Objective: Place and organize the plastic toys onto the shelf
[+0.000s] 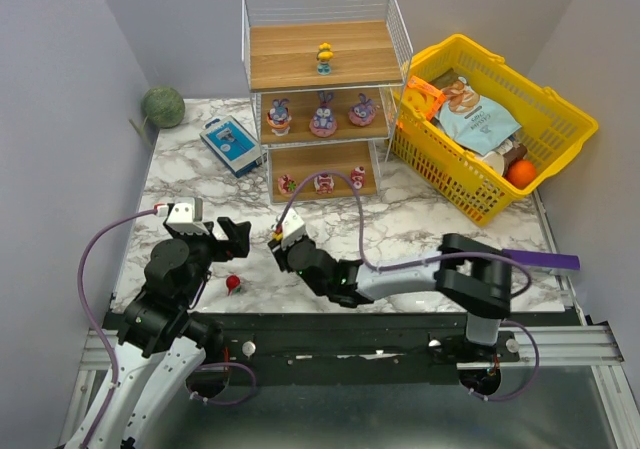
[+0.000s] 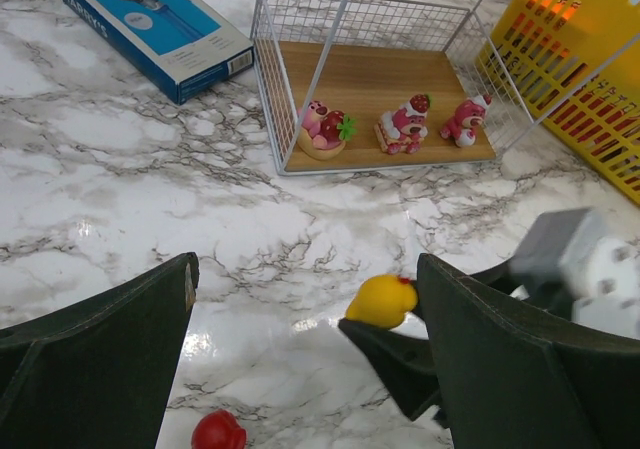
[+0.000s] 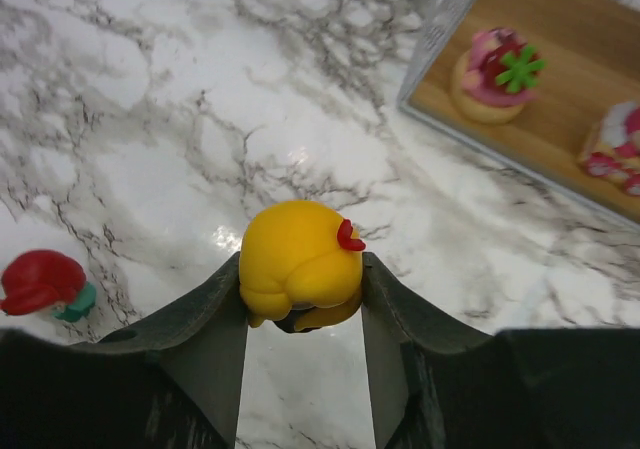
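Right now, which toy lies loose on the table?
The red-haired figurine by the left gripper; the yellow one is clamped in the right gripper, the rest stand on the shelf.

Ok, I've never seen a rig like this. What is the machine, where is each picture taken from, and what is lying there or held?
These are two robot arms bolted to the near edge of a marble table. The wide picture looks down from above and behind them. The other two come from a camera on each wrist, so each shows its own arm's dark fingers at the bottom. The right gripper is closed on a yellow toy. The left gripper stands open and empty beside it. A red toy lies on the table. Further back is a wire shelf holding seven toys: one on top, three on each lower board. Beside it are a blue box, a yellow basket of snack packets and a green ball.
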Tool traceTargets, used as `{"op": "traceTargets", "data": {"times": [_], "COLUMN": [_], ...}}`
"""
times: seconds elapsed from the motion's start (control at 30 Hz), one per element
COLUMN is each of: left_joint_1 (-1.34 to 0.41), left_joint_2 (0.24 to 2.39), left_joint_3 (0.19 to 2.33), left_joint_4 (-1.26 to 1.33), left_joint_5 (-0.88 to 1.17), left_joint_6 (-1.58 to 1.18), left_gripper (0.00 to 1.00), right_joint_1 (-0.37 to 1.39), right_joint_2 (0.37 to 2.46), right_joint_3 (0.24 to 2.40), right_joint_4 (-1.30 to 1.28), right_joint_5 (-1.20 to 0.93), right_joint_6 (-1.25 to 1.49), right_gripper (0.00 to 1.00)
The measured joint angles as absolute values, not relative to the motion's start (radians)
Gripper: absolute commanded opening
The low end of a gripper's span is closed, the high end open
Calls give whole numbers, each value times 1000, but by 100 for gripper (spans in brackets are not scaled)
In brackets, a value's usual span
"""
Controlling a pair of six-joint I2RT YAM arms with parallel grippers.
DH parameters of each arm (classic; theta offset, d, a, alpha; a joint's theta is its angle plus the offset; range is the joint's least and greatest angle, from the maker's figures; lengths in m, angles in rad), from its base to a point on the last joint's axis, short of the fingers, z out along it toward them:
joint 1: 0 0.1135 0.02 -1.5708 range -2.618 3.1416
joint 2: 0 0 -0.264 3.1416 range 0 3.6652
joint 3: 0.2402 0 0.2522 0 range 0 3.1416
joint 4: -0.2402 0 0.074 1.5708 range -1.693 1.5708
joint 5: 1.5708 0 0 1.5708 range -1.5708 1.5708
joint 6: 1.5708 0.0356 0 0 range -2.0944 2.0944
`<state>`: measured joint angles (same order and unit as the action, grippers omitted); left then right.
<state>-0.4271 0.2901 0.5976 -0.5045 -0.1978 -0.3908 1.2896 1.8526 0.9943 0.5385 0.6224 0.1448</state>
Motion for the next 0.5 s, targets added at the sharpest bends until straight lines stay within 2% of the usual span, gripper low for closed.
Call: {"op": "traceTargets", "data": {"times": [0.33, 0.5], "left_joint_1": [-427, -427], "left_joint_2": [283, 283], "left_joint_3": [598, 598], "left_joint_4": [-504, -504], "left_joint_5": [-197, -197], "left_joint_6": [-390, -390], "left_gripper": [99, 99], "right_joint_1": [1184, 1103], "right_joint_2": [1464, 1353], "right_joint_3": [1201, 1397], "right_joint_4": [-5, -208], "right_joint_5": [667, 648], "right_joint_6": [157, 156], "right_gripper": [1, 1]}}
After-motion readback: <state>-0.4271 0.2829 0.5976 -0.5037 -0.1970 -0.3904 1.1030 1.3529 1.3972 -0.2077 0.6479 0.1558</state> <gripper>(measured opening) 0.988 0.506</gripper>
